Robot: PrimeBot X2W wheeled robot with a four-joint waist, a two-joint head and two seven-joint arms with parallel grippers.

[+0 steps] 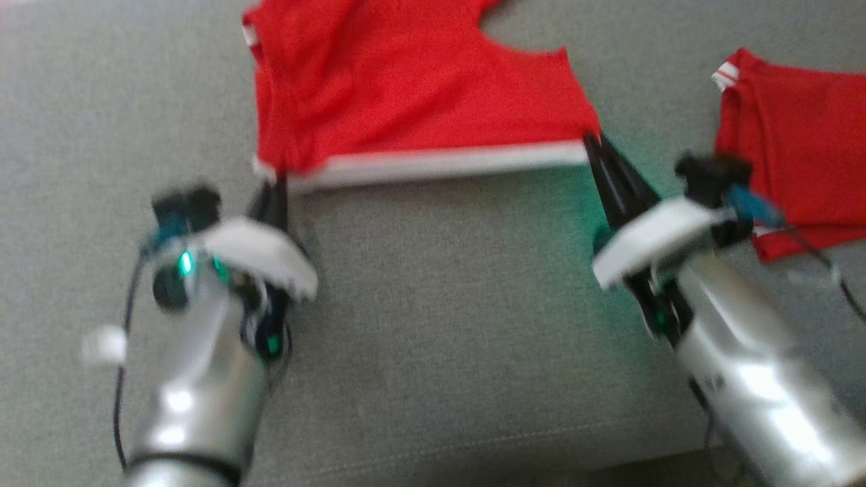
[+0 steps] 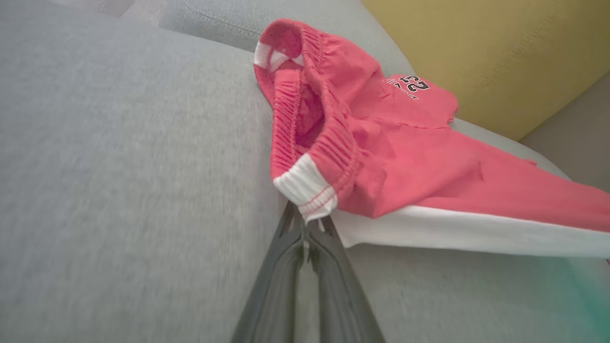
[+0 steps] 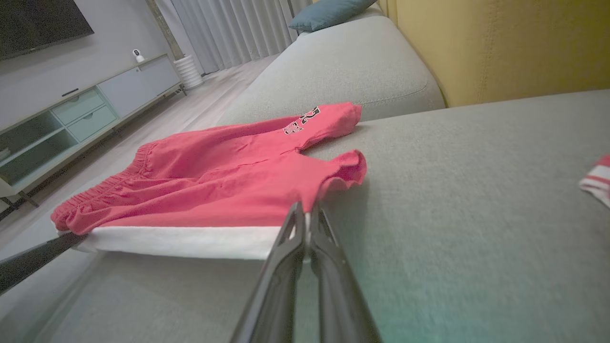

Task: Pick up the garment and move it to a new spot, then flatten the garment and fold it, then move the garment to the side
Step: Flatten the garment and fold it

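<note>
The garment (image 1: 413,88) is a pair of red shorts with a white side stripe, lying on the grey sofa seat (image 1: 433,304). My left gripper (image 1: 274,177) is shut on its waistband corner (image 2: 307,195), where the elastic band bunches up. My right gripper (image 1: 593,143) is shut on the other end of the white stripe, at the leg hem (image 3: 305,214). The white stripe (image 3: 181,240) is stretched between the two grippers and lifted a little off the cushion. A black number print (image 2: 413,85) shows on the far leg.
A second red garment (image 1: 798,149) with white trim lies on the seat to the right. A yellow backrest (image 3: 500,43) rises behind the seat. The right wrist view shows a blue cushion (image 3: 329,12), a low TV cabinet (image 3: 71,114) and wooden floor beyond the sofa.
</note>
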